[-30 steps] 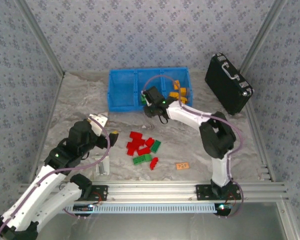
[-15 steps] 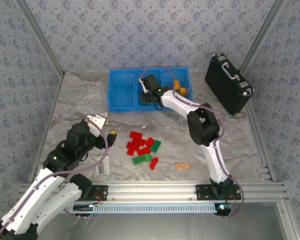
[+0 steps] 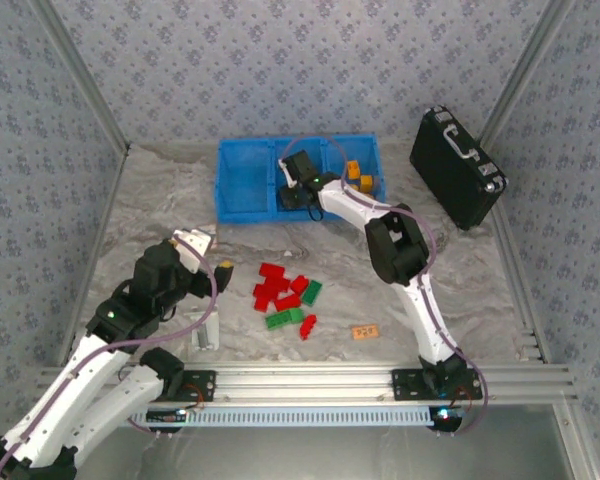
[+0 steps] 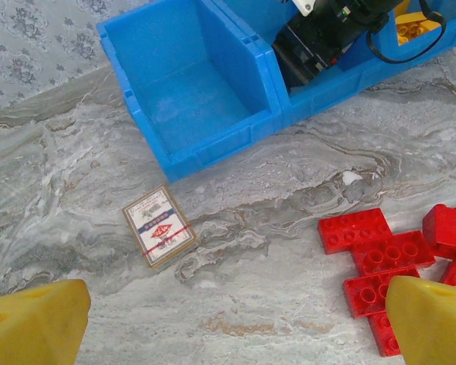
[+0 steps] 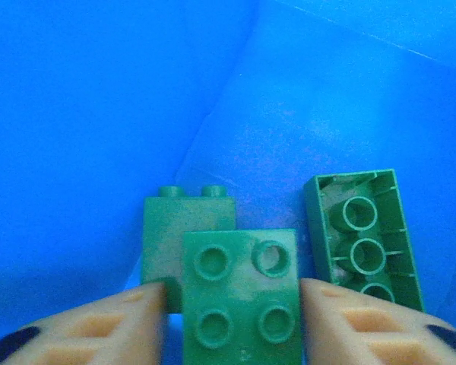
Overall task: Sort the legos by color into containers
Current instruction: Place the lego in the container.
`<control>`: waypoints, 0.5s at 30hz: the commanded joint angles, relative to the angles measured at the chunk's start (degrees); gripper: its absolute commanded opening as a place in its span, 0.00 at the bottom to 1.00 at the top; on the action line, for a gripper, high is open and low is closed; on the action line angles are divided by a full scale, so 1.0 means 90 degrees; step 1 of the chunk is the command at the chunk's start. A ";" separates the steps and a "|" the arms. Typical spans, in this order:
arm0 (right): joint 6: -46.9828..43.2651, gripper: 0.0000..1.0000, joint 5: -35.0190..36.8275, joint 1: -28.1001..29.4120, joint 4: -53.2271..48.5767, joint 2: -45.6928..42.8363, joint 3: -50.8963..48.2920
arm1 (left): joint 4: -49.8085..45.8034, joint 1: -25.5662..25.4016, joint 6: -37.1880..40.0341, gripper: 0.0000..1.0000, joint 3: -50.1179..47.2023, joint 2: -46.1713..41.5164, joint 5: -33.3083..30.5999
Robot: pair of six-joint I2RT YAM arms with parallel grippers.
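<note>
The right gripper (image 5: 234, 304) is down in the middle compartment (image 5: 327, 99) of the blue tray (image 3: 242, 185). Its fingers flank a green two-by-two brick (image 5: 240, 266), studs up, beside two other green bricks (image 5: 361, 236). A sliver of gap shows at one pad, and the jaws are opening, not gripping.

The left gripper (image 4: 235, 319) hangs spread wide and empty over the table. The pile of red and green bricks (image 3: 285, 298) lies just to its right, well apart from the tray — the left arm is nearer. The closest red brick (image 4: 357, 230) lies lengthwise along the jaws' closing line — a wrist turn seems needed.
</note>
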 commanded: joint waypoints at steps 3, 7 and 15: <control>-0.0098 0.60 -0.0103 0.0022 -0.0109 -0.0260 -0.0192 | 0.0011 0.0060 0.0003 1.00 0.0086 0.0034 0.0097; -0.0181 0.64 0.0002 0.0126 -0.0055 -0.0999 -0.0820 | 0.0032 0.0079 0.0020 1.00 0.0091 0.0029 0.0097; -0.0204 0.74 -0.0221 0.0675 -0.0168 -0.2917 -0.2525 | 0.0079 0.0138 0.0018 1.00 0.0064 0.0053 0.0173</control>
